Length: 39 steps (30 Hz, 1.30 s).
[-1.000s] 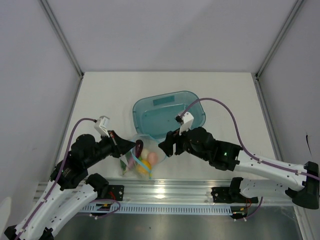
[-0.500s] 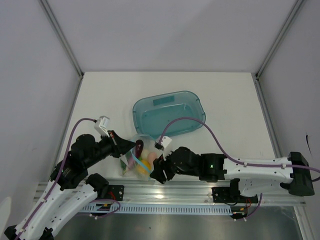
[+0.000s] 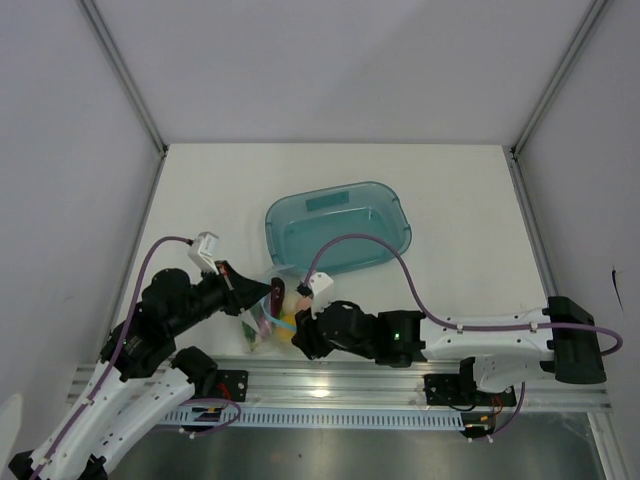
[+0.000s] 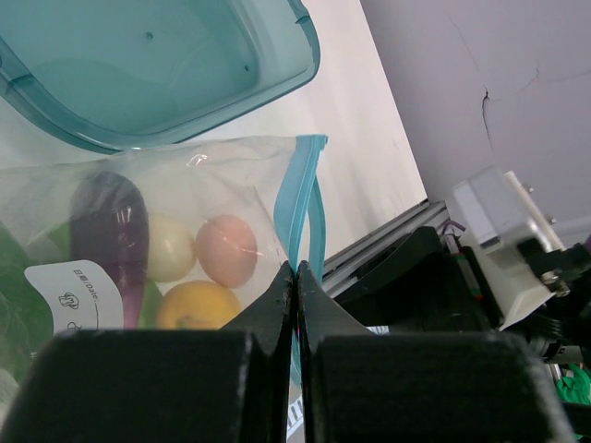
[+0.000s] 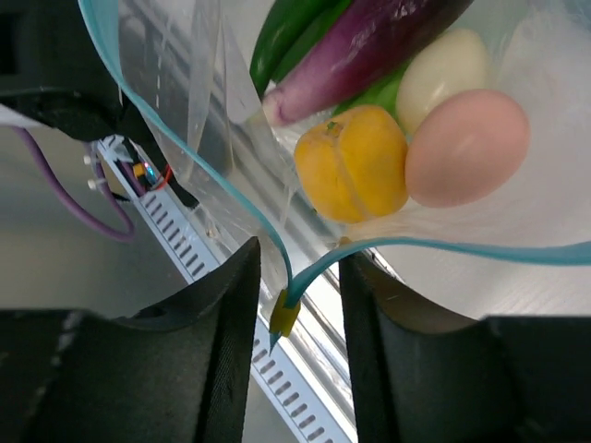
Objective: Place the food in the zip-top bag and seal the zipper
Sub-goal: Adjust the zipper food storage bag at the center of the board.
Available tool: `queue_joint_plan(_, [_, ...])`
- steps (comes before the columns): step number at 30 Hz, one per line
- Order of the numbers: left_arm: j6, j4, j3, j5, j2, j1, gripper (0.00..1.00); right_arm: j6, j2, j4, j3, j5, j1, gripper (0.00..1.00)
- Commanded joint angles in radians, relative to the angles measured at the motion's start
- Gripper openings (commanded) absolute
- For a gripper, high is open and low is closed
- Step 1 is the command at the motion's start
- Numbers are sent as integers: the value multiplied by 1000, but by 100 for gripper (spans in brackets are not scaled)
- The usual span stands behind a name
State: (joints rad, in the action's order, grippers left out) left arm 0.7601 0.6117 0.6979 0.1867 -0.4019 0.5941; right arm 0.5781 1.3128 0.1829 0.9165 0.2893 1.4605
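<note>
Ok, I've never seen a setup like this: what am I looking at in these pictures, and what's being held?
Two robot arms are bolted to a white table. One picture looks down from above; the other two come from a camera on each wrist. Behind lies a teal tray; nearer is a clear bag holding toy food: an eggplant, a yellow bell pepper, a pink ball, an egg. The left gripper is pinched shut on the bag's teal zipper strip. The right gripper is open, its fingers either side of that strip, beside a small yellow tab.
</note>
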Motion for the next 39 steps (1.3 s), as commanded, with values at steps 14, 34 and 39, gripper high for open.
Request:
queue_joint_plan(14, [4,3,25,-50,40,-5,0,-153,-14,76,159,70,-14,0])
queue_joint_plan(34, [41,131,41,-351,276,-5,42,-603,69,513,568,-217,-138,0])
queue_joint_plan(39, [-19,154,77,-391,239,-5,54,-620,91,572,547,-208,-138,0])
